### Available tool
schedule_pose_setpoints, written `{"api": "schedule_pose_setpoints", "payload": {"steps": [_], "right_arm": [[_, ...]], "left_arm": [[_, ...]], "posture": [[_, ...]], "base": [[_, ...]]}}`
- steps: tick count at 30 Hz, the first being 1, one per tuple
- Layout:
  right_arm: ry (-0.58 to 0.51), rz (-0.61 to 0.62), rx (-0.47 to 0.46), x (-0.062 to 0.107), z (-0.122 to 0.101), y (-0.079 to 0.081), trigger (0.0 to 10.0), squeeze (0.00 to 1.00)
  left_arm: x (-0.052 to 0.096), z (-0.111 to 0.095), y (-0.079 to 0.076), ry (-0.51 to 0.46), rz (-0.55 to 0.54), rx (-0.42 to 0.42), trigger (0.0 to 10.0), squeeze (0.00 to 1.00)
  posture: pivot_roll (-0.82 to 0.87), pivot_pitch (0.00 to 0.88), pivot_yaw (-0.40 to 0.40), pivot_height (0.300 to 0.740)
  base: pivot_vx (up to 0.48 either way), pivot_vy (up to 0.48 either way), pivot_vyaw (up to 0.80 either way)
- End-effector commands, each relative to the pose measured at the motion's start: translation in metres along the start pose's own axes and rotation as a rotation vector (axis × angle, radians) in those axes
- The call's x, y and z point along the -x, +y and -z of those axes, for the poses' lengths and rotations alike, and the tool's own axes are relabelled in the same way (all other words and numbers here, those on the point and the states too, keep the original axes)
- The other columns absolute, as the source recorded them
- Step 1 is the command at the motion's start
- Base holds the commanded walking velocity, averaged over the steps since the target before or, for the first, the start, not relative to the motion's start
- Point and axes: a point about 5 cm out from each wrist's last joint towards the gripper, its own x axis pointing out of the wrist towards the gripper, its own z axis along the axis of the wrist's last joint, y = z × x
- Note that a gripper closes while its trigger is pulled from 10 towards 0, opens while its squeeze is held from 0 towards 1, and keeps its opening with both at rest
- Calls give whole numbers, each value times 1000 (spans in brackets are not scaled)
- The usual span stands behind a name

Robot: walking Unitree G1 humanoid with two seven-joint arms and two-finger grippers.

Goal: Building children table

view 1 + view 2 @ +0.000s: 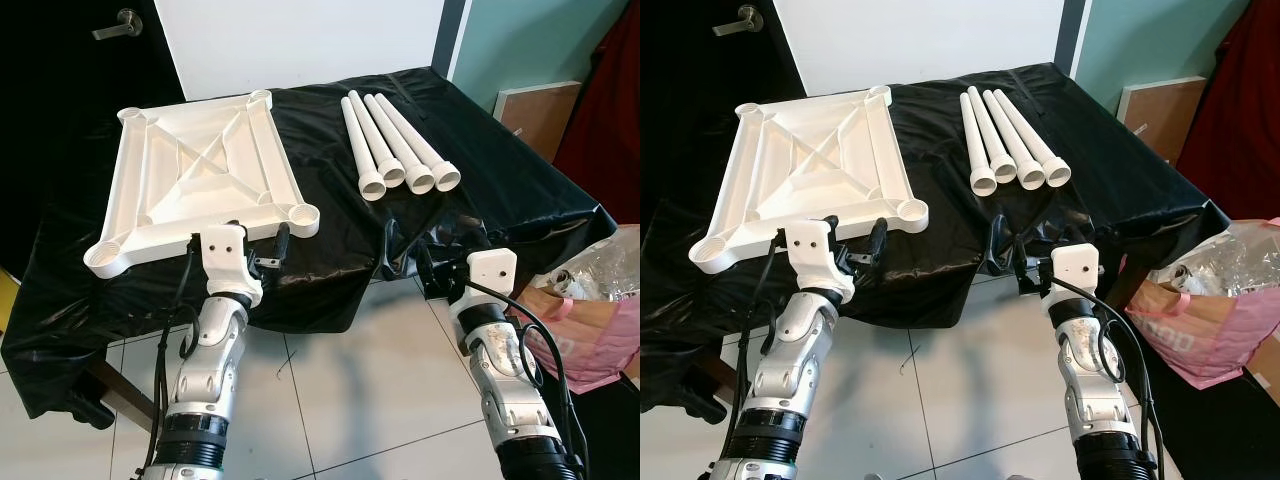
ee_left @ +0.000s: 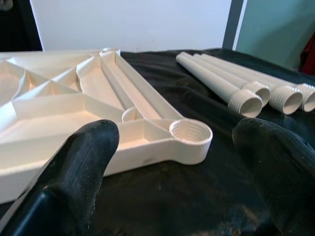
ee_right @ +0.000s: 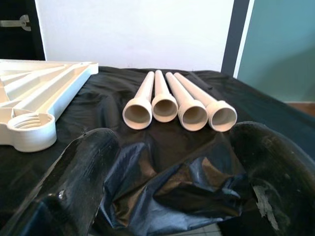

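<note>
A white plastic tabletop point(image 1: 200, 170) lies upside down on the black-covered table point(image 1: 500, 190), with a threaded socket point(image 2: 189, 132) at each corner. Several white legs point(image 1: 400, 150) lie side by side to its right, open ends toward me. My left gripper point(image 2: 177, 140) is open at the table's front edge, just short of the near right corner socket point(image 1: 302, 215), holding nothing. My right gripper point(image 3: 177, 140) is also open at the front edge, facing the legs' open ends point(image 3: 179, 110) from a short way off. Crumpled black cloth lies between its fingers point(image 3: 88, 162).
The black sheet hangs over the table's front edge well above the tiled floor point(image 1: 340, 400). A pink bag point(image 1: 600, 320) with clear plastic in it stands on the floor at the right. A brown board point(image 1: 540, 110) leans against the far right wall. A dark door with a handle point(image 1: 120, 22) is behind the table.
</note>
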Motion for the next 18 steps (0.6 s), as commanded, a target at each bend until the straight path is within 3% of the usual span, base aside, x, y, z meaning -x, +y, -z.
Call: {"api": "schedule_pose_setpoints", "payload": {"steps": [1,18], "right_arm": [[10,-3,0,-1,2,-2,10000,0],[-11,-7,18,-8,-1,-9,10000,0]], "left_arm": [[0,0,1,13,-17,-4,10000,0],[-8,-8,12,11,3,23,10000,0]], "posture": [[-136,0,5,740],[-141,0,5,740]], "base": [[0,0,0],[0,0,0]]}}
